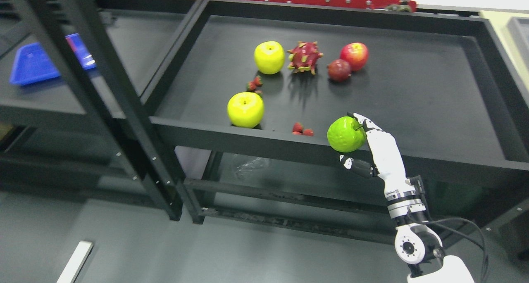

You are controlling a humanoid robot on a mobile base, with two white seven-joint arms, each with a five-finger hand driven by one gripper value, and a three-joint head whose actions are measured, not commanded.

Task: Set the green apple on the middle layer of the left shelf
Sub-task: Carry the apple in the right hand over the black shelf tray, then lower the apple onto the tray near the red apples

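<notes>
A green apple is held in my right hand, over the front rim of the right black shelf. The white fingers curl around its right side and the thumb sits below it. My right arm rises from the lower right corner. The left shelf stands at the far left behind a black post; its layers are dark. No left arm shows.
On the right shelf lie two yellow apples, a dragon fruit, a red apple, a dark red fruit and small strawberries. A blue tray sits on the left shelf. Black posts separate the shelves.
</notes>
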